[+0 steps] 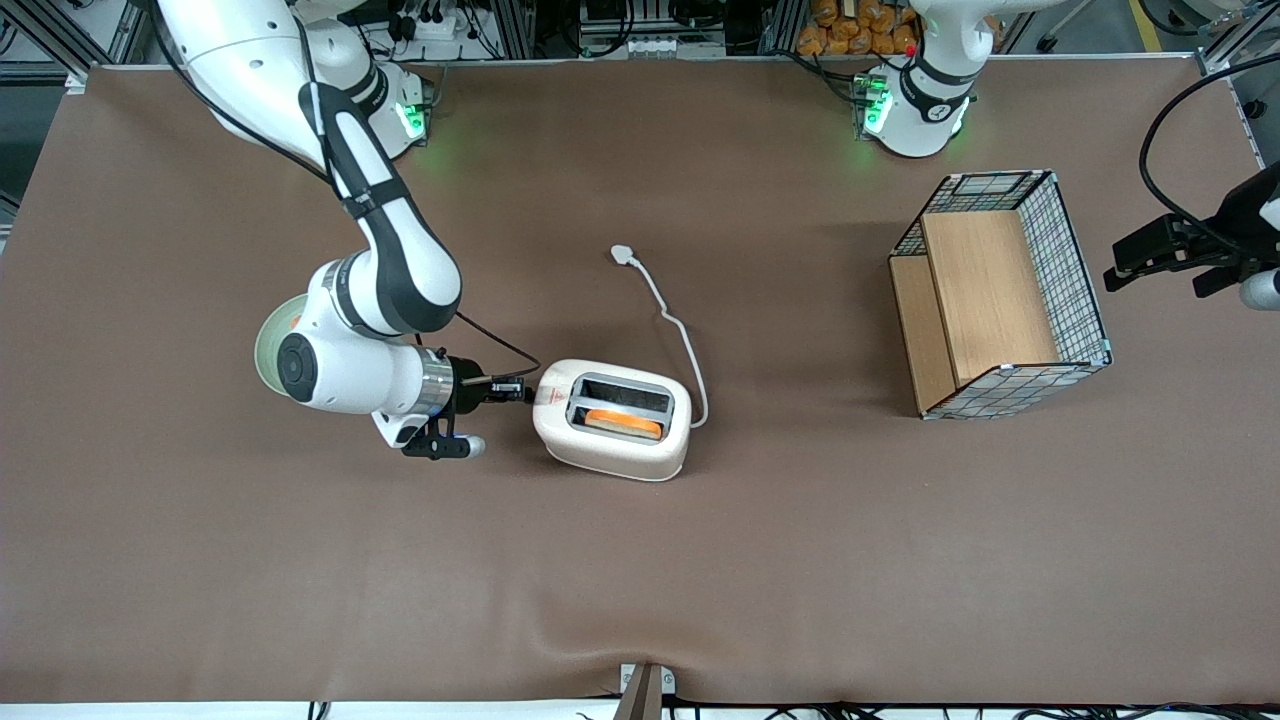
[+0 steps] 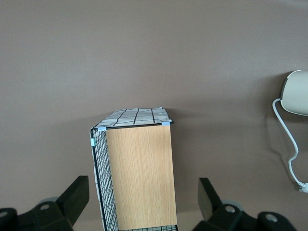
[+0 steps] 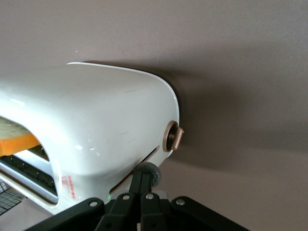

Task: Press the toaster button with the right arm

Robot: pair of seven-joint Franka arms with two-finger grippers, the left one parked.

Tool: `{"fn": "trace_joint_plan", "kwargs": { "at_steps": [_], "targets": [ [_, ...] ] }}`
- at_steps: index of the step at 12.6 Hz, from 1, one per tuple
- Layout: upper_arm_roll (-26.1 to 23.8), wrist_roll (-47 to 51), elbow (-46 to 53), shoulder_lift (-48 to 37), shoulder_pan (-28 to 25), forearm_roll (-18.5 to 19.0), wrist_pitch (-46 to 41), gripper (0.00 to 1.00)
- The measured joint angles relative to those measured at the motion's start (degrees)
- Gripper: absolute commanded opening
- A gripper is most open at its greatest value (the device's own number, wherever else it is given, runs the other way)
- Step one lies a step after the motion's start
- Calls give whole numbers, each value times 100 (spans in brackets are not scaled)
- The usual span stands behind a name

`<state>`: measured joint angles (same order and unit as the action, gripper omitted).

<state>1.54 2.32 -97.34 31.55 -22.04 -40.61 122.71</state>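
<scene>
The cream-white toaster (image 1: 615, 432) lies on the brown table with an orange bread slice (image 1: 623, 423) in the slot nearer the front camera. The right arm's black gripper (image 1: 522, 388) is shut, level with the toaster's end face and touching it. In the right wrist view the closed fingertips (image 3: 142, 172) rest against the small round pale-grey button (image 3: 155, 175) on the toaster (image 3: 96, 120), by its slit. A copper-rimmed dial (image 3: 172, 136) sits below the button. The toaster's edge also shows in the left wrist view (image 2: 296, 91).
The white cord (image 1: 683, 345) runs from the toaster away from the front camera to a white plug (image 1: 624, 255). A wire basket with wooden panels (image 1: 1000, 295) lies toward the parked arm's end of the table; it also shows in the left wrist view (image 2: 139, 173).
</scene>
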Motion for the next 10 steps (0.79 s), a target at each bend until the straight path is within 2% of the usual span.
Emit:
{"fn": "trace_joint_plan", "kwargs": {
  "at_steps": [10],
  "targets": [
    [5,-187,-22,314,134,-659,7,0]
  ]
}}
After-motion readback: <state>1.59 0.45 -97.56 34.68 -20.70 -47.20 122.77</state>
